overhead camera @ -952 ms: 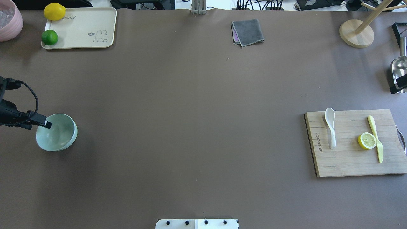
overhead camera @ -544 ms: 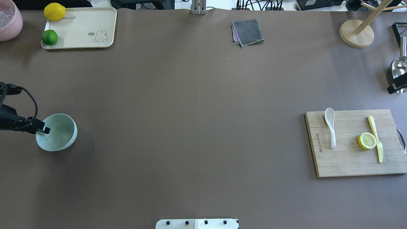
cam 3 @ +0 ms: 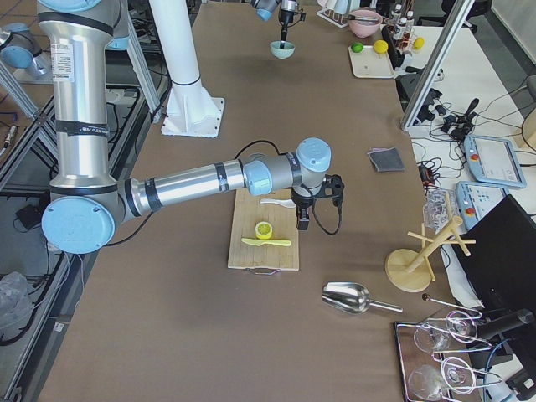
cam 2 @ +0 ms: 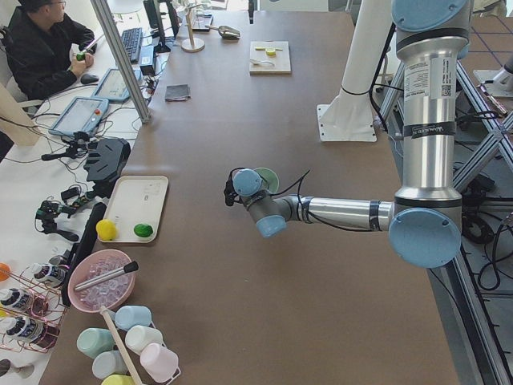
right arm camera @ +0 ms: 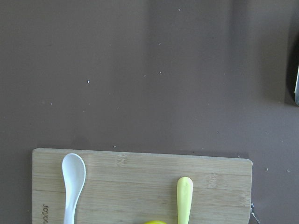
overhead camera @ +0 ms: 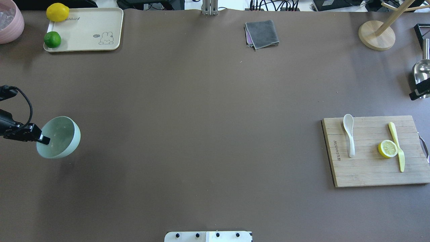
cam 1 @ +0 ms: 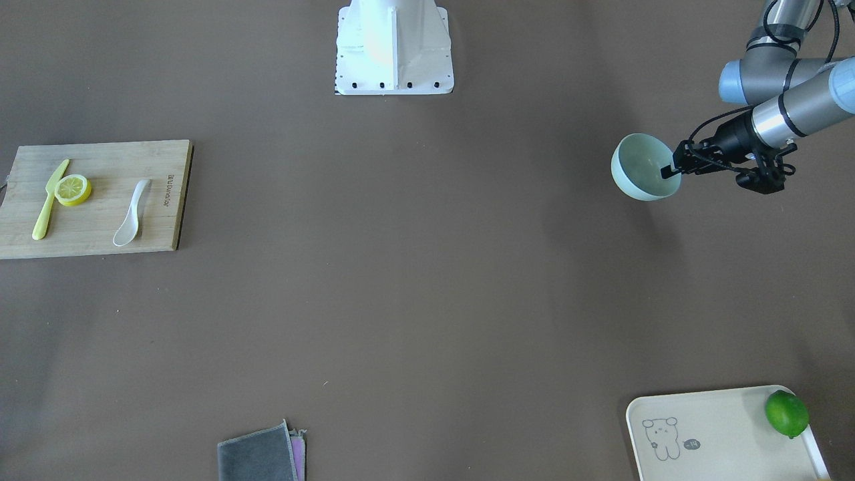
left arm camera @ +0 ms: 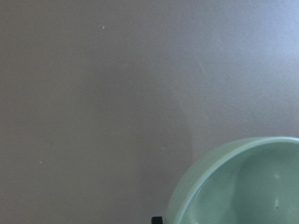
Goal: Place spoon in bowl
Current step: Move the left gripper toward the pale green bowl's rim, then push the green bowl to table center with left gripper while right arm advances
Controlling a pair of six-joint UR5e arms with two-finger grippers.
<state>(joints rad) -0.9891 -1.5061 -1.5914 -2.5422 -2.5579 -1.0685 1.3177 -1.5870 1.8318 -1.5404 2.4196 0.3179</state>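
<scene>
The pale mint-green bowl [overhead camera: 59, 137] is at the table's left side, tilted, with a shadow spread below it. My left gripper [overhead camera: 43, 138] is shut on its rim, one finger inside and one outside; the front view shows the same grip [cam 1: 669, 170] on the bowl [cam 1: 642, 175]. The bowl's rim fills the left wrist view's lower right [left arm camera: 243, 182]. The white spoon [overhead camera: 349, 134] lies on the wooden cutting board [overhead camera: 366, 171] at the right, scoop pointing away from me; it also shows in the right wrist view [right arm camera: 73, 184]. My right gripper is near the table's right edge; I cannot tell its state.
A lemon slice [overhead camera: 388, 149] and a yellow plastic knife [overhead camera: 397, 147] share the board. A cream tray [overhead camera: 87, 32] with a lemon and a lime, a pink bowl [overhead camera: 10, 22], a grey cloth [overhead camera: 262, 33], a wooden stand [overhead camera: 376, 35] and a metal scoop [overhead camera: 421, 72] line the far and right edges.
The left gripper has drawn back a little to the left, and the bowl has tipped up and risen slightly with it. The spoon has not moved.
</scene>
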